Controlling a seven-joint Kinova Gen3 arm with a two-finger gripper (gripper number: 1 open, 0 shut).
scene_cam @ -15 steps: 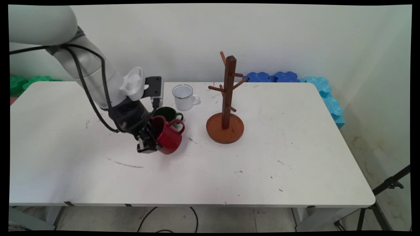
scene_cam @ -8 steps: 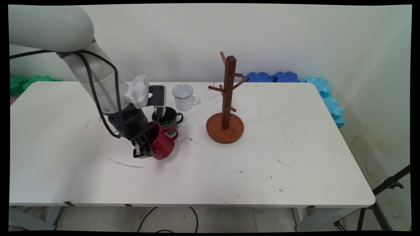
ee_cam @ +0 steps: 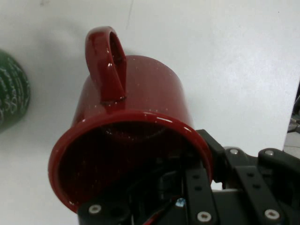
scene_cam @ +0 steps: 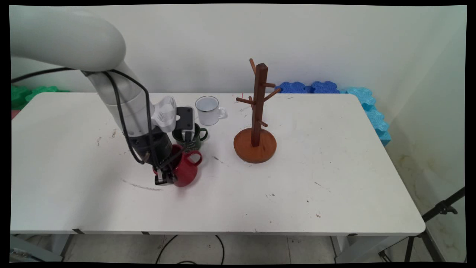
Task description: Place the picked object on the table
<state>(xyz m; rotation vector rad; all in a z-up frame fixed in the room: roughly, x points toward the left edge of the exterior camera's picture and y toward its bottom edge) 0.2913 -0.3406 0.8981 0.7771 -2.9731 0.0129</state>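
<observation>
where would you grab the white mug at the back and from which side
Grip the white mug by its rim wall, coming from above. It stands upright with its mouth open to the top. Its handle points right toward the mug tree, so take the left or far wall. The green mug stands just in front, crowding a low approach from the near side.

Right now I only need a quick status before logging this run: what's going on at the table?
The gripper is shut on the rim of a red mug, one finger inside it and one outside, holding it tilted low over the white table. Its handle points to the right, with the green mug just behind. A white mug stands farther back, and a wooden mug tree with bare pegs stands to the right.
</observation>
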